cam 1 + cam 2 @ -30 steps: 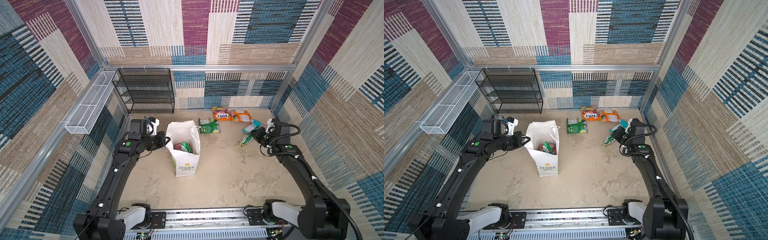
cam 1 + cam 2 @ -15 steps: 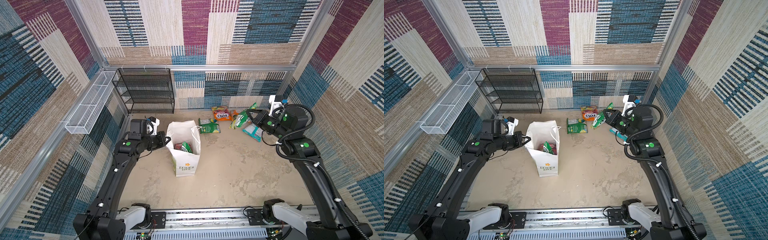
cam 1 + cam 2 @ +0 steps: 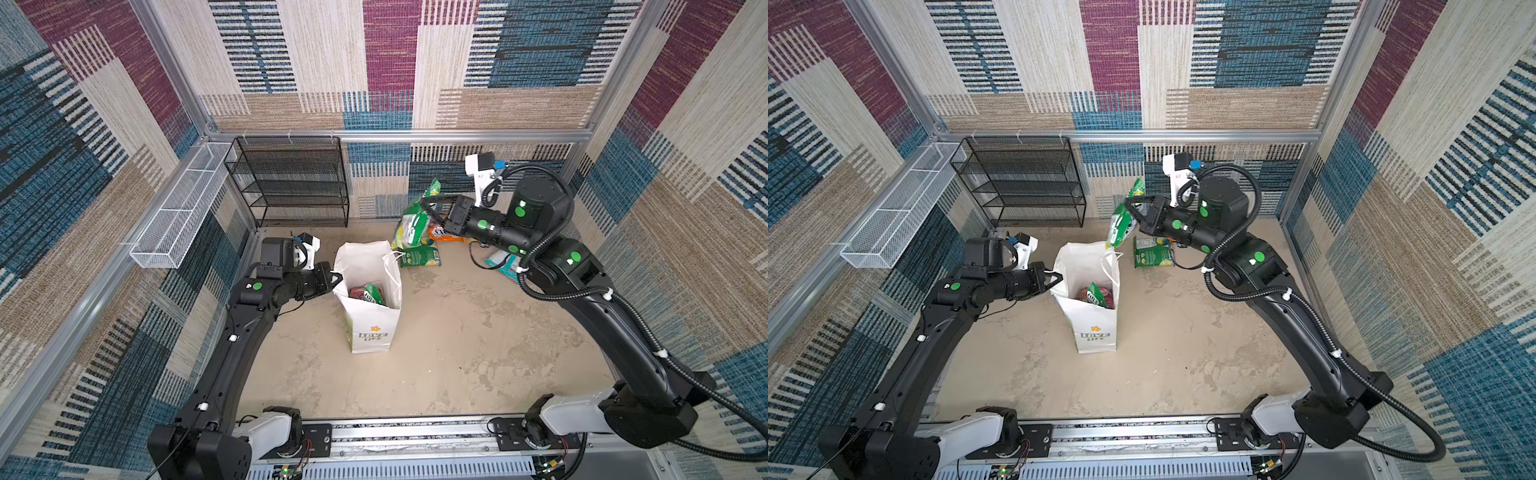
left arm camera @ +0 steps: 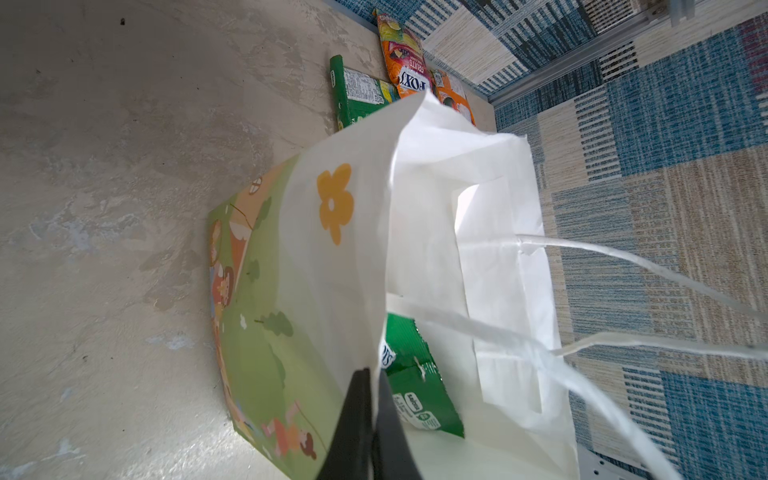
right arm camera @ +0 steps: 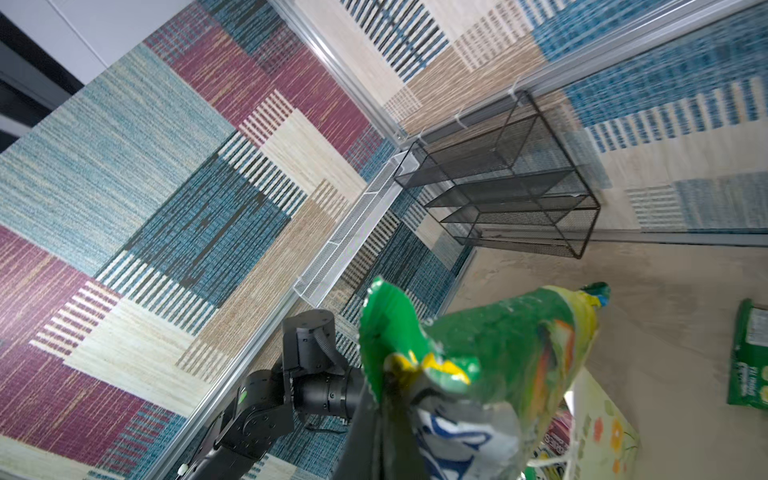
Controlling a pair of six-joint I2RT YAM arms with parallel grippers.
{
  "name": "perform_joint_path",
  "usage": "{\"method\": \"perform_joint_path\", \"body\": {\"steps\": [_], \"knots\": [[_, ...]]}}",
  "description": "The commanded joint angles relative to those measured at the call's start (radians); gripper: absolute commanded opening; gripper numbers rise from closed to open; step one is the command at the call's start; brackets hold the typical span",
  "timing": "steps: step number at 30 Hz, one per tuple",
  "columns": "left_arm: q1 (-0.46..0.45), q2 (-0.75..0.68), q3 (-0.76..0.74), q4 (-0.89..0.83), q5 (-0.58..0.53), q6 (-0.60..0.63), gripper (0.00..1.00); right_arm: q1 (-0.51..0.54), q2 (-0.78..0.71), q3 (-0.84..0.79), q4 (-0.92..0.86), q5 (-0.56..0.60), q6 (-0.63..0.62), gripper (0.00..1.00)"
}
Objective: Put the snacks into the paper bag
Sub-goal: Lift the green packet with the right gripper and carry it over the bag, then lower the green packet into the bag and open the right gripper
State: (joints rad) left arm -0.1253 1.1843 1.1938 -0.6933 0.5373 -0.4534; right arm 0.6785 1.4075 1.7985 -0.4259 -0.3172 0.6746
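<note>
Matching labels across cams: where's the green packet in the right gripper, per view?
Top view: held green packet, mid-air in the right gripper, just beyond the mouth of the paper bag.
Top view: packet up-right of the bag's mouth.
Left wrist: not in it.
Right wrist: fills the lower middle, close up.
Shared landmark: the paper bag, visible in all four.

White paper bag (image 3: 371, 322), green packet (image 3: 415, 222)

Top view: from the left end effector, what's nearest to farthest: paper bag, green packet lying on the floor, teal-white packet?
From the left end effector:
1. paper bag, pinched at its rim.
2. green packet, on the floor beyond the bag.
3. teal-white packet, far right.
</note>
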Motion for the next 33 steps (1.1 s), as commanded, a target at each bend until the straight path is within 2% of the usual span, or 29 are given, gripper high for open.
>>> {"method": "perform_joint_path", "body": {"steps": [1,9,18,33], "knots": [[0.001,0.0,0.002,0.054,0.033,-0.011,0.0,0.066,0.063,0.06,-0.02,0.048,-0.069,0.0],[0.001,0.008,0.003,0.052,0.033,-0.009,0.0,0.174,0.195,0.13,-0.138,0.057,-0.142,0.0],[0.001,0.004,0.002,0.052,0.033,-0.01,0.0,0.178,0.136,-0.087,-0.118,0.086,-0.14,0.0],[0.001,0.009,0.002,0.054,0.033,-0.008,0.0,0.179,0.237,-0.088,-0.143,0.091,-0.171,0.0]]}}
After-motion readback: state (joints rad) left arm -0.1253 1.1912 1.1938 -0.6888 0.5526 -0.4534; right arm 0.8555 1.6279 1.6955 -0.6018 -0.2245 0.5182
